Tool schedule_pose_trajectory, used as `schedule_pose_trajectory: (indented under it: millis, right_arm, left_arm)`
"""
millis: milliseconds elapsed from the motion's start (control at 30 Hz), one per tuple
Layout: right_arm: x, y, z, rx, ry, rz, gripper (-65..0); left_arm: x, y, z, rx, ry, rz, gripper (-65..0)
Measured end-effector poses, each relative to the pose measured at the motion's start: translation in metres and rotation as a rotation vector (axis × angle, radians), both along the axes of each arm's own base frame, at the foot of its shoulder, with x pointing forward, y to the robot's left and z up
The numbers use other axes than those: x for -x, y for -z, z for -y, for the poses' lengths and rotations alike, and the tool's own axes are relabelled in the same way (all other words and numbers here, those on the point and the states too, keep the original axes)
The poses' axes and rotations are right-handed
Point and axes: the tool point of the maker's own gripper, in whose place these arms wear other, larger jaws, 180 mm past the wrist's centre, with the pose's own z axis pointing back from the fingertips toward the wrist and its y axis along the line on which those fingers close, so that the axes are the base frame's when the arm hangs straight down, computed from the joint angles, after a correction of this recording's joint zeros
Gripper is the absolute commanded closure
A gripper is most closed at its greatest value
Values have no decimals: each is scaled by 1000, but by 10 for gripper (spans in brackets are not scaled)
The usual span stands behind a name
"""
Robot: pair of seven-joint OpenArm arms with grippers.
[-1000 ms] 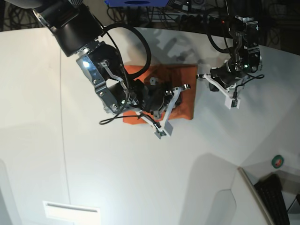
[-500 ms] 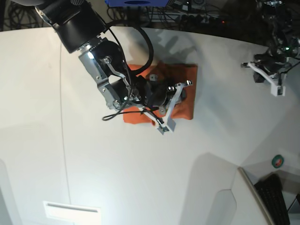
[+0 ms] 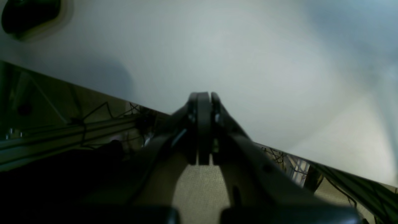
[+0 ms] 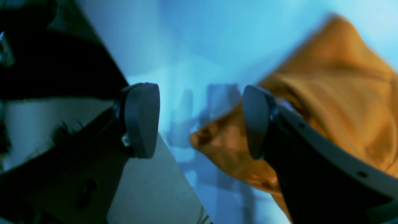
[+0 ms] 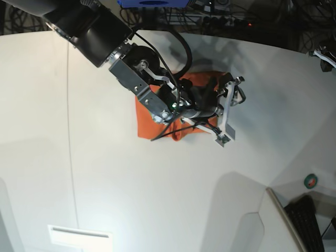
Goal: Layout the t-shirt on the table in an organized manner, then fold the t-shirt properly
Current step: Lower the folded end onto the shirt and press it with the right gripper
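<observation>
The orange t-shirt [image 5: 144, 118] lies folded into a compact rectangle on the white table [image 5: 105, 184]; my right arm covers much of it. My right gripper [image 5: 231, 111] hovers open over the shirt's right edge. In the right wrist view its fingers [image 4: 143, 119] stand wide apart with nothing between them, and the t-shirt [image 4: 342, 102] bunches beside and under the right-hand finger. My left gripper [image 3: 203, 96] is shut and empty above bare table near its edge; in the base view only a white tip of it [image 5: 325, 55] shows at the far right.
A small white rectangular plate [image 5: 79, 236] sits near the front left. A green round object [image 5: 311, 181] and a black keyboard-like thing [image 5: 307, 220] lie beyond the table's cut-out at the lower right. Cables and a blue object [image 5: 152, 2] line the far edge.
My right gripper has opened and swung right across the shirt to its right edge. The left arm has pulled away to the far upper right, almost out of the base view.
</observation>
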Motion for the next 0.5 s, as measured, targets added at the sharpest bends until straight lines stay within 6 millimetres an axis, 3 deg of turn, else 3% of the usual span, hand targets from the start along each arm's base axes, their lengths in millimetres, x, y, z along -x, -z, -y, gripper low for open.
schedule_pose_trajectory:
  millis: [33, 100, 167, 200, 333, 500]
  right_arm:
    - [1, -8, -3, -5, -13, 28, -380]
    - [-3, -35, 1, -45, 10, 65, -287]
    - [-10, -56, 22, -72, 81, 75, -119]
    - [-16, -57, 40, -48, 143, 75, -14]
    - [-14, -29, 113, 43, 297, 20, 0]
    - [-20, 15, 150, 111, 414, -40, 0]
  left_arm:
    - [0, 0, 0, 0, 1, 0, 0]
    - [-3, -1, 1, 1, 1, 7, 0]
    - [-4, -2, 0, 1, -3, 12, 0]
    - [-3, -4, -3, 0, -14, 22, 0]
    - [14, -15, -30, -31, -107, 44, 0]
    - [19, -7, -29, -11, -123, 30, 0]
